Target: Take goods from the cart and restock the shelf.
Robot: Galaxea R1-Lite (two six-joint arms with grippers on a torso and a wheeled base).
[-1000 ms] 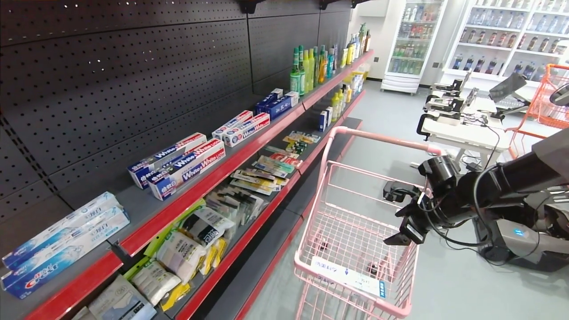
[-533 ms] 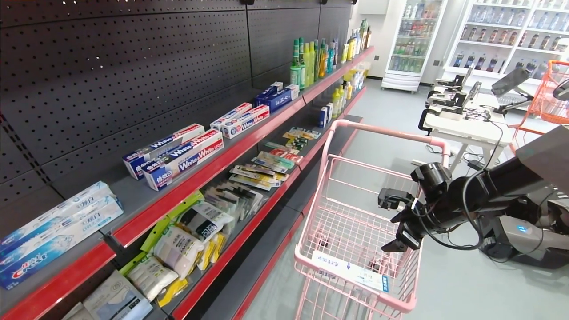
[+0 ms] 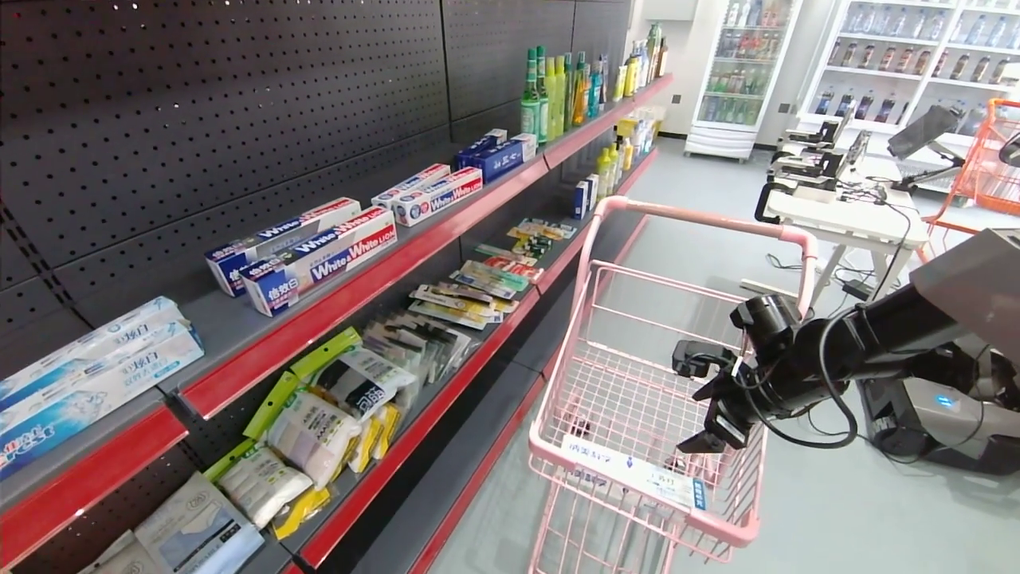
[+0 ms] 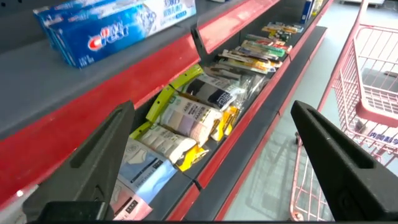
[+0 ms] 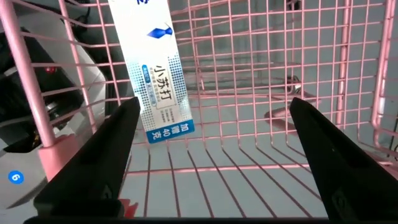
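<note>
The pink cart stands beside the shelf. A white and blue toothpaste box leans against the cart's near end. My right gripper hangs open inside the cart, just above that box and by the right rim. In the right wrist view the same box leans on the cart mesh, ahead of the open right gripper and nearer one finger. My left gripper is open and holds nothing, level with the top shelf, above and short of the packets.
Toothpaste boxes line the top shelf, with green bottles farther along. Bagged goods and flat packs fill the lower shelf. A white table and an orange cart stand behind. Grey floor lies open right of the pink cart.
The whole head view has shifted, so the camera moved. My right gripper stays open and sits slightly deeper in the cart.
</note>
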